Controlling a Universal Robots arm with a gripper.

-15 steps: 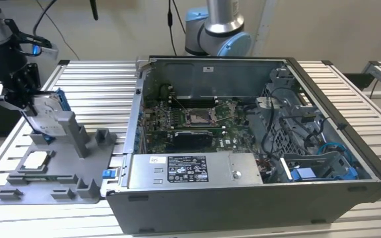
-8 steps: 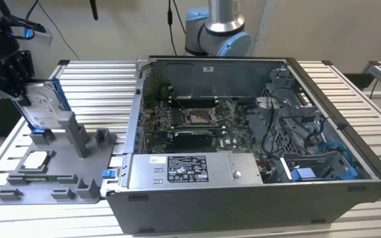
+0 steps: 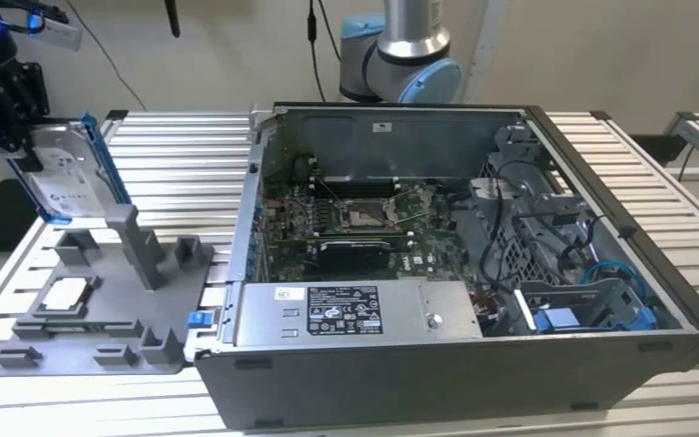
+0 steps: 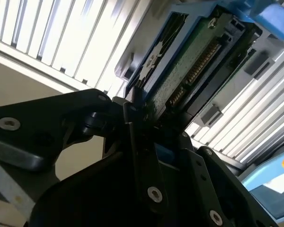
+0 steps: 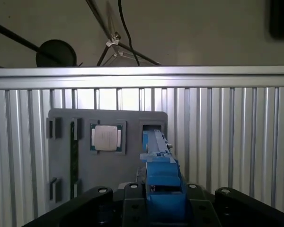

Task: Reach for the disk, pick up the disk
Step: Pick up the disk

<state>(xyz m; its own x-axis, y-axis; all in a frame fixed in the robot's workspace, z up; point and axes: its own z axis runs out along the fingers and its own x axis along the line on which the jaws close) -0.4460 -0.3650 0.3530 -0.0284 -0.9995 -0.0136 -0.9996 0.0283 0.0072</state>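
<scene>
Exterior view has the disk (image 3: 73, 173) held on edge with its white label facing the camera and its blue frame along the rim, at about ten o'clock from the open computer case (image 3: 447, 382). The gripper (image 3: 22, 146) is clamped on the disk's upper edge. In the second wrist view the black fingers (image 4: 132, 142) pinch the disk (image 4: 180, 71) from both sides, its green circuit board showing. In the first wrist view the blue frame (image 5: 161, 189) sits between the jaws. Below the disk lies the grey fixture tray (image 3: 95, 323), and the disk appears clear of it. A small square chip (image 3: 65, 293) rests in the tray at six o'clock from the disk, on the slatted table (image 3: 179, 146).
</scene>
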